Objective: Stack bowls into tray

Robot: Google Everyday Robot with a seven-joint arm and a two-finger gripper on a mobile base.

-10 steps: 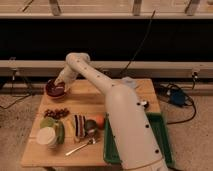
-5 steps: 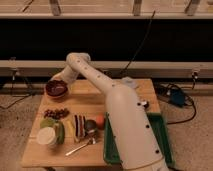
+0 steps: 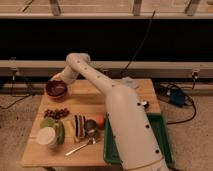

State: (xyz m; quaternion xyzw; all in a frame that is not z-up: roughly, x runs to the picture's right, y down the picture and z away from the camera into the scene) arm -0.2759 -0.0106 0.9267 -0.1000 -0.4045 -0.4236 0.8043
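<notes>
The dark maroon bowl [image 3: 56,89] is at the far left corner of the wooden table [image 3: 125,90]. My gripper [image 3: 59,79] is right at the bowl's far rim, with the white arm reaching to it from the lower middle. An orange rounded thing, likely a fruit, sits in the open left of the tray near the table's middle. The dark green tray [image 3: 163,131] lies at the front right, mostly covered by the arm.
A small metal cup [image 3: 90,126], a striped item [image 3: 79,124], dark grapes [image 3: 56,113], a green item [image 3: 48,122], a white round container [image 3: 47,136] and a spoon [image 3: 80,147] crowd the front left. Cables and a blue device [image 3: 177,96] lie on the floor at right.
</notes>
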